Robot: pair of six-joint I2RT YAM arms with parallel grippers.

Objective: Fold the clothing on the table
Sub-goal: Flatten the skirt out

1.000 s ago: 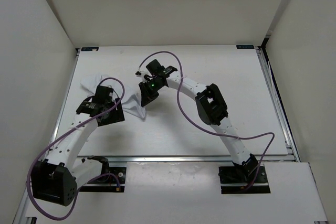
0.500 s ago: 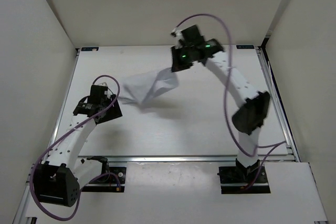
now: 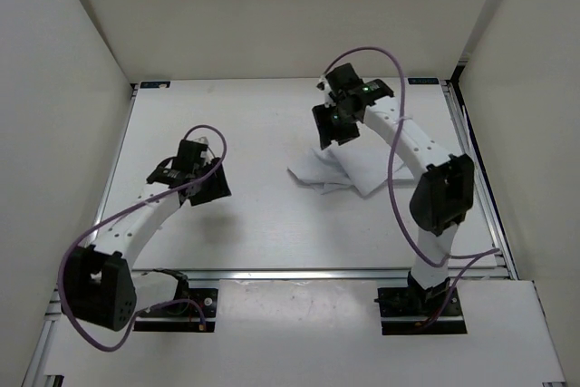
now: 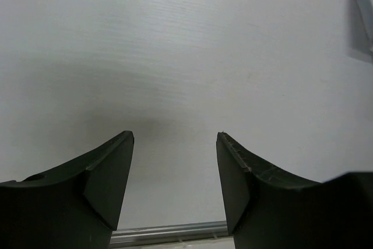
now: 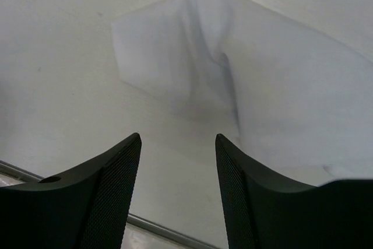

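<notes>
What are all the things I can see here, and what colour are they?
table: one, white, under everything
clothing: one, white, crumpled on the table, right of the middle
rails: several, silver, along the table's edges
walls: three showing, off-white, left, back and right
cables: two, purple, one looping on each side
arms: two, white with black joints, bases at the near edge
left gripper: one, black, open over bare table
right gripper: one, black, open, clothing just beyond it
</notes>
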